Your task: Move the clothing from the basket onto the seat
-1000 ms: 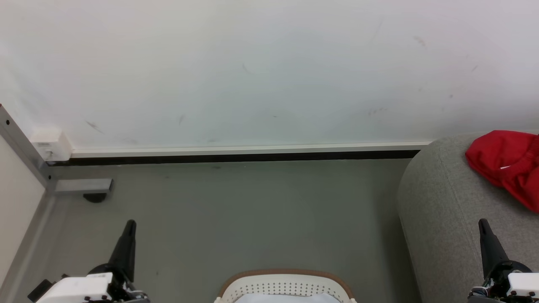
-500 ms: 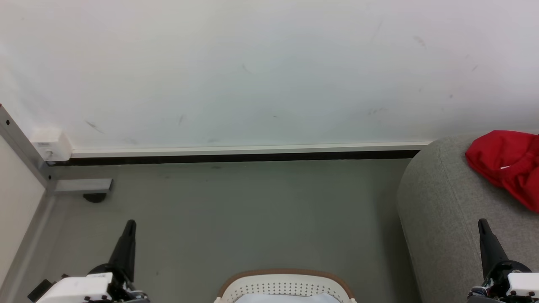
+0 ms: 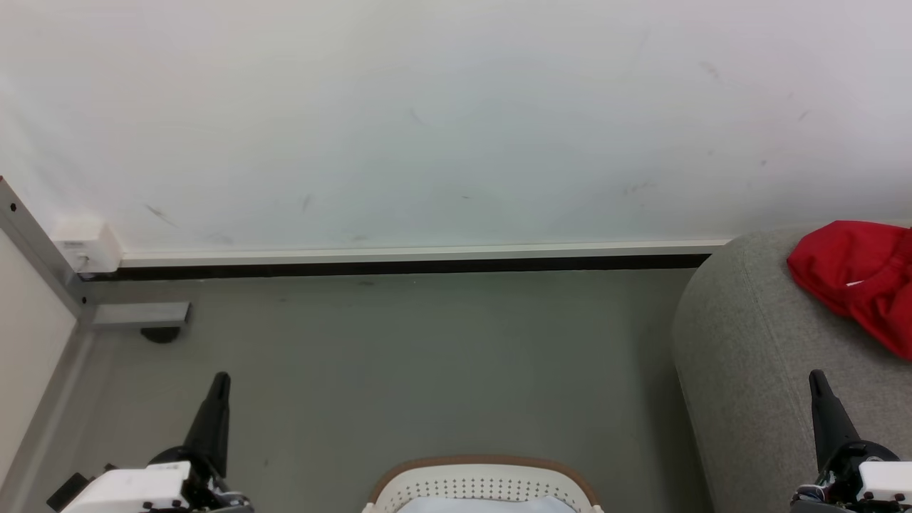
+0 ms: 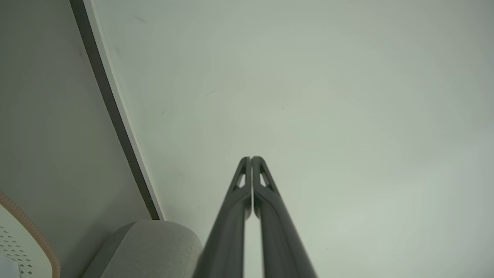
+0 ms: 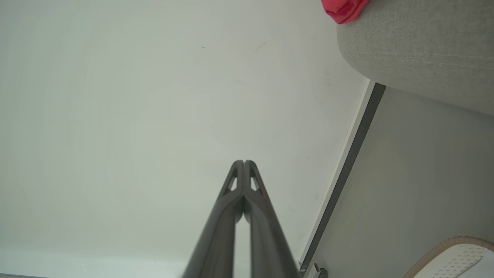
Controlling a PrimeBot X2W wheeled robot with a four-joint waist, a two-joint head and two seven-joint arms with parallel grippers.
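Observation:
Red clothing [image 3: 858,278] lies bunched on the light grey seat [image 3: 741,356] at the right edge of the head view; a corner of the clothing [image 5: 343,9] and the seat [image 5: 420,50] also show in the right wrist view. The white basket [image 3: 484,484] with its brown rim sits at the bottom centre, something pale inside it; its rim also shows as the basket [image 4: 23,227] and the basket [image 5: 447,247]. My left gripper [image 3: 221,377] is shut and empty at the lower left, over the floor. My right gripper [image 3: 816,376] is shut and empty, in front of the seat's near side.
A white wall [image 3: 442,121] with a white and black baseboard [image 3: 413,260] runs across behind the grey floor [image 3: 427,363]. A metal frame with a foot [image 3: 142,317] and a white box [image 3: 85,246] stand at the left.

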